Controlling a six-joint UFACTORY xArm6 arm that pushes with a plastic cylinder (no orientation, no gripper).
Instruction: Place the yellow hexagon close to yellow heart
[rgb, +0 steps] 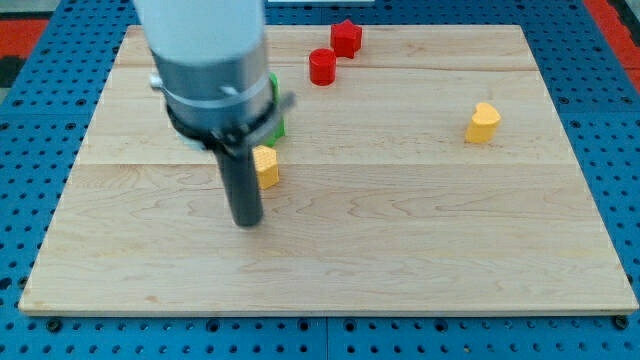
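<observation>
my tip (247, 222), yellow hexagon (267, 166) just right

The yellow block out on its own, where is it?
The yellow heart sits alone at the view's right on the wooden board, far from the red blocks near the top.

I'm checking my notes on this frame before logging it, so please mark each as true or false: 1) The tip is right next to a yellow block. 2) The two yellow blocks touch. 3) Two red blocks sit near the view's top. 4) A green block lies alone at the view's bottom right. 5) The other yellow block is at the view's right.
1) True: my tip is just left of and below the yellow block.
2) False: the second yellow block lies far off, across bare board.
3) True: a red cylinder and another red block.
4) False: the green block is half hidden behind the arm, above the near yellow one.
5) True.
</observation>
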